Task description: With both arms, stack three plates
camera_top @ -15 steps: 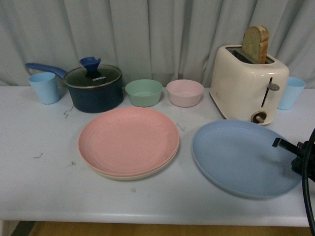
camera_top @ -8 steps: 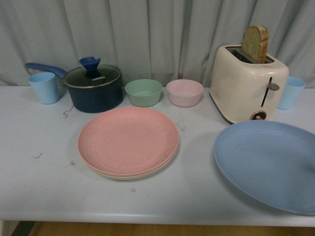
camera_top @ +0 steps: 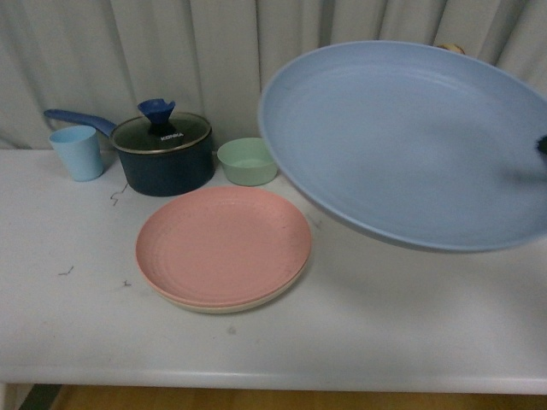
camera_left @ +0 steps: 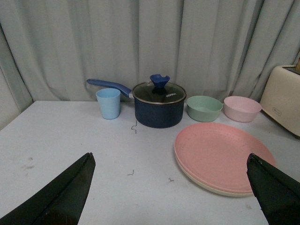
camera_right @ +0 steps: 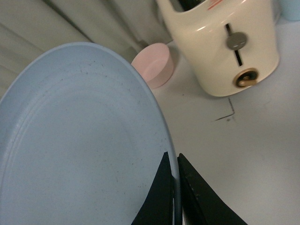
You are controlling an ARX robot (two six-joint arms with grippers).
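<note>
The blue plate (camera_top: 410,145) hangs tilted in the air at the right of the front view, high above the table and close to the camera. My right gripper (camera_right: 172,161) is shut on its rim; the plate (camera_right: 79,140) fills about the left half of the right wrist view. Only a dark tip of that gripper (camera_top: 542,145) shows in the front view. The pink plate (camera_top: 222,243) lies on the beige plate (camera_top: 231,305) at the table's middle; only the beige rim shows. My left gripper (camera_left: 171,159) is open and empty, held high, well away from the pink plate (camera_left: 220,154) and outside the front view.
A dark pot with a blue knob (camera_top: 162,149), a light blue cup (camera_top: 77,152) and a green bowl (camera_top: 248,161) stand along the back. A cream toaster (camera_right: 225,42) and a pink bowl (camera_right: 154,63) stand behind the blue plate. A grey curtain hangs behind.
The blue plate has been lifted off the table at the right, raised high and tilted toward the camera, moving left. It now hides the toaster and pink bowl.
</note>
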